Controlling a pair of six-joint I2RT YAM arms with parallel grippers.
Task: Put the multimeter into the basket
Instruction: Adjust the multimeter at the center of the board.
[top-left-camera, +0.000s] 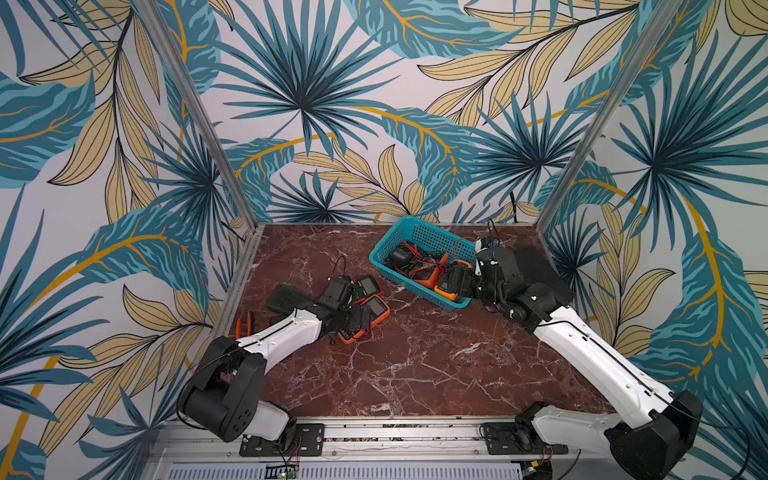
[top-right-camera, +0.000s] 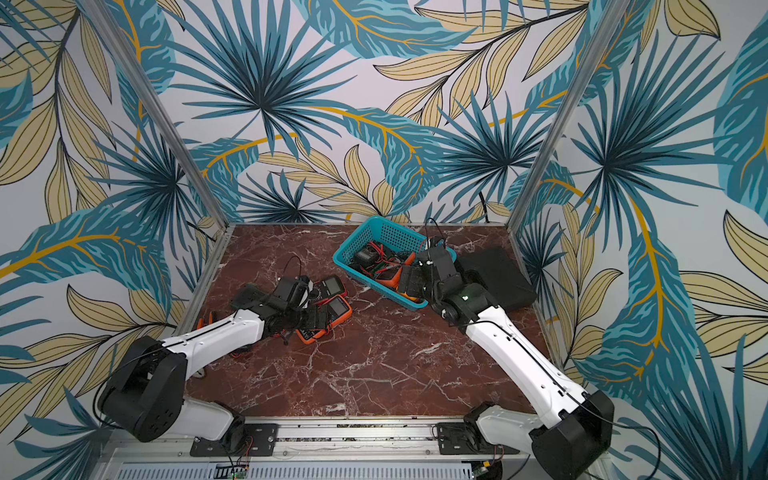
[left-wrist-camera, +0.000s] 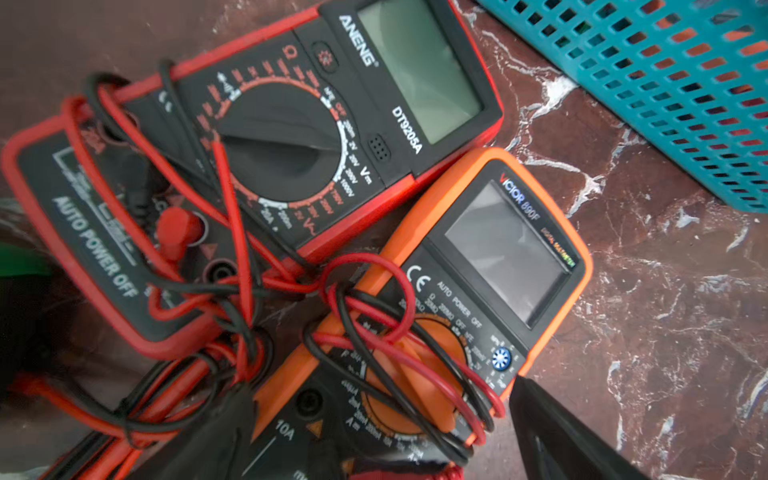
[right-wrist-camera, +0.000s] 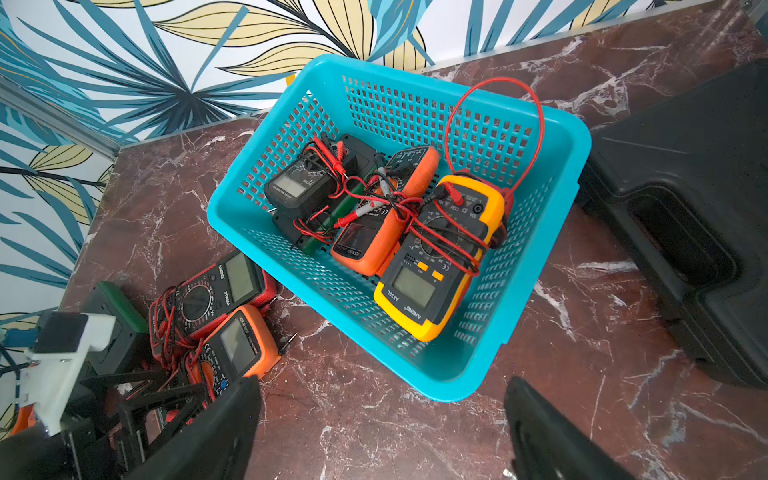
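Observation:
The teal basket (top-left-camera: 376, 253) (top-right-camera: 338, 255) (right-wrist-camera: 582, 141) stands at the back right of the table. In it lie a yellow multimeter (right-wrist-camera: 432, 282), an orange one (right-wrist-camera: 374, 232) and a black one (right-wrist-camera: 303, 183), wrapped in leads. On the table to its left, an orange multimeter (top-left-camera: 376, 309) (left-wrist-camera: 498, 257) lies beside a red multimeter (top-left-camera: 368, 286) (left-wrist-camera: 374, 104). My left gripper (top-left-camera: 353, 322) (left-wrist-camera: 378, 399) is open, its fingers straddling the orange one's dial end. My right gripper (top-left-camera: 451, 282) (right-wrist-camera: 380, 386) hangs open and empty by the basket's near corner.
A black case (top-left-camera: 536, 266) (right-wrist-camera: 685, 208) lies right of the basket. Red and black test leads (left-wrist-camera: 232, 291) tangle across both table multimeters. A dark green-edged device (top-left-camera: 286, 297) and orange-handled tools (top-left-camera: 243, 326) sit near the left edge. Metal frame posts stand at the back corners.

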